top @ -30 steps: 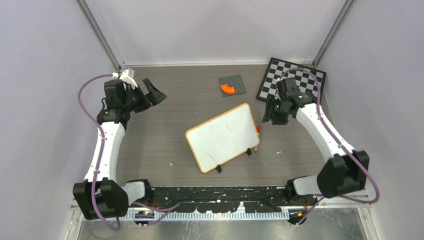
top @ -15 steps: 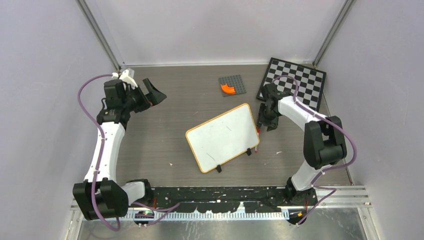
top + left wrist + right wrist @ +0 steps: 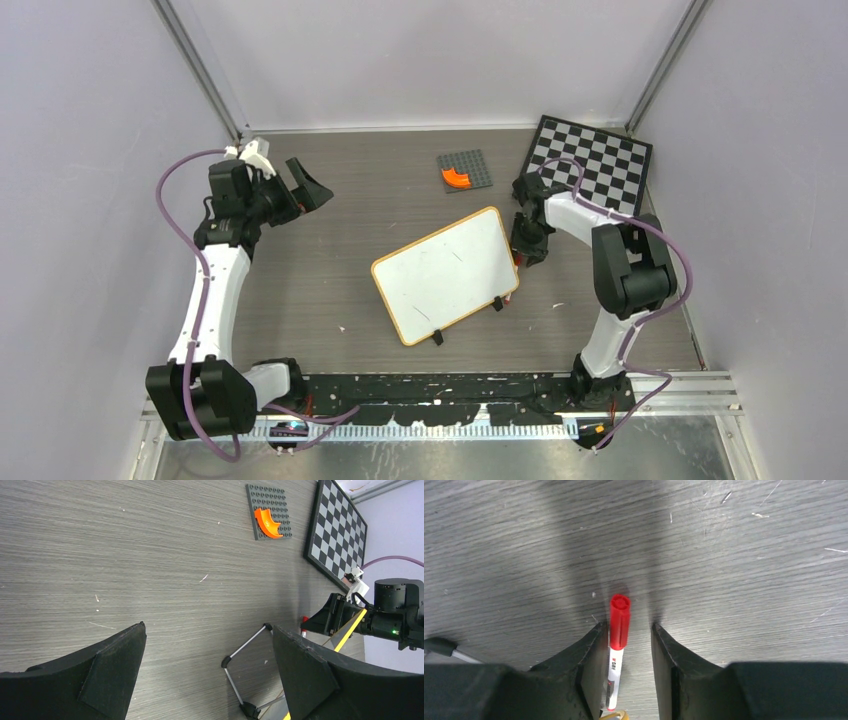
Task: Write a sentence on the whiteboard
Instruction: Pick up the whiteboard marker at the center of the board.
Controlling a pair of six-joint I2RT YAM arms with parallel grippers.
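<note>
The whiteboard (image 3: 446,272), white with an orange frame, lies tilted mid-table. Its face is blank and no sentence shows on it. A red-capped marker (image 3: 618,630) lies on the table along the board's right edge (image 3: 516,259). My right gripper (image 3: 527,245) is down over the marker and closing. In the right wrist view the marker sits between the fingers of the right gripper (image 3: 628,626), against the left one, with a gap to the right one. At the far left my left gripper (image 3: 308,185) hangs wide open with nothing in it (image 3: 208,626).
A black-and-white chequered board (image 3: 590,160) lies at the back right, just behind my right gripper. A grey studded plate (image 3: 466,170) with an orange curved piece (image 3: 456,178) sits behind the whiteboard. Walls close in the table on three sides.
My right arm has swung in toward the whiteboard's right edge and come down over the marker, its jaws narrowing. The left arm has not moved.
</note>
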